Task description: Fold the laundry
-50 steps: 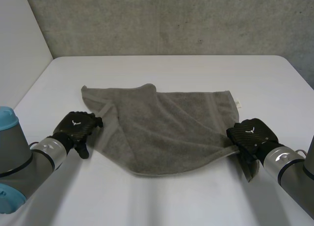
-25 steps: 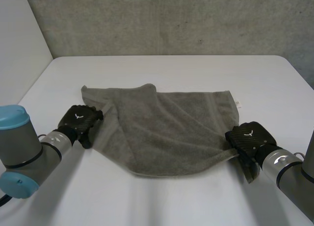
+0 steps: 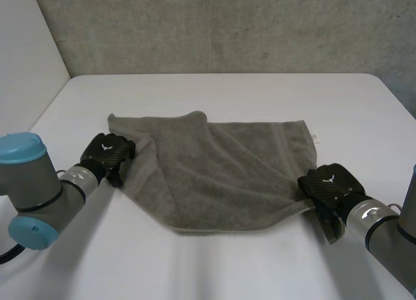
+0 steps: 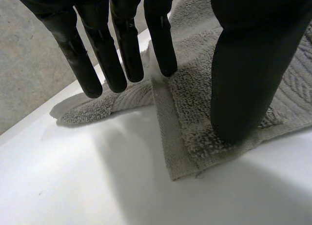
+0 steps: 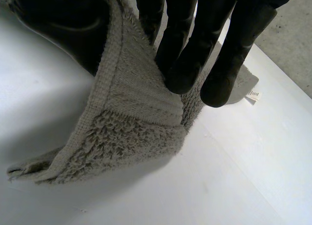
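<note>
A grey towel (image 3: 221, 170) lies rumpled and partly spread on the white table (image 3: 227, 92). My left hand (image 3: 107, 153) is at the towel's left edge. In the left wrist view its fingers (image 4: 126, 49) are straight above the towel (image 4: 195, 112), and its thumb presses down on a near corner lying flat. My right hand (image 3: 328, 184) is at the towel's near right corner. In the right wrist view that hand's fingers (image 5: 190, 44) and thumb pinch the lifted corner of the towel (image 5: 131, 117), which hangs down from them.
A small white label (image 3: 316, 138) sticks out at the towel's far right corner. A grey wall (image 3: 227, 27) stands behind the table and a white wall (image 3: 26, 59) to its left. Bare tabletop surrounds the towel.
My left hand has moved forward onto the towel's left edge and its fingers have drawn in somewhat. The right hand has kept its hold and stayed almost in place.
</note>
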Available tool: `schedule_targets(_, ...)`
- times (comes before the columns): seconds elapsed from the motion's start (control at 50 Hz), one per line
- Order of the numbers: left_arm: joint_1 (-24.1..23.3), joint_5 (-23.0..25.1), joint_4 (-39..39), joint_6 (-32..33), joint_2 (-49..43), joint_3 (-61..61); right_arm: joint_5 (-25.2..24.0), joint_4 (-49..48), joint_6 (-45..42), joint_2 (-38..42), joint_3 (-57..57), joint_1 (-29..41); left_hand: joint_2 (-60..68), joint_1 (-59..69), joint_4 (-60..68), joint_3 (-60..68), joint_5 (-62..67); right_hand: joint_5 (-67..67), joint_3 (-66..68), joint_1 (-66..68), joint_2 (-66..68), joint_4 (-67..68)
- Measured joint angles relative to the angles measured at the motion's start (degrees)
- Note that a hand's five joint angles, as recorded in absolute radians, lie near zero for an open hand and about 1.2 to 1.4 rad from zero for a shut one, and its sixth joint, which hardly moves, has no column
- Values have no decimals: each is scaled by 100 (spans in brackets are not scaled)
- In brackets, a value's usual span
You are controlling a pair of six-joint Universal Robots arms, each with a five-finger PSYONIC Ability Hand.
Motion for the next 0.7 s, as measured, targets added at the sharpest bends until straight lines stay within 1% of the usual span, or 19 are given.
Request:
schedule_targets(0.28,-29,4,-29,-19,-117,54,0,0,-28,30,0,6,959,904,949,945,909,0,3,0,0,0)
schedule_targets(0.44,-51,0,-57,-38,-98,29,-3,0,-40,34,3,9,1781,1706,1797,1786,1765,0,3,0,0,0)
schedule_targets(0.5,-60,-2,-60,-61,-47,5,-3,0,-43,35,6,10,2500,2429,2508,2498,2456,-1,3,0,0,0)
schedule_targets(0.56,-68,-5,-61,-109,48,-25,-3,0,-46,35,8,14,2940,2799,2943,2925,2824,-1,3,0,0,1)
schedule_targets(0.7,-68,-29,-49,-241,361,-154,-1,0,-57,34,9,17,3190,2970,3221,3205,3041,0,3,0,0,1)
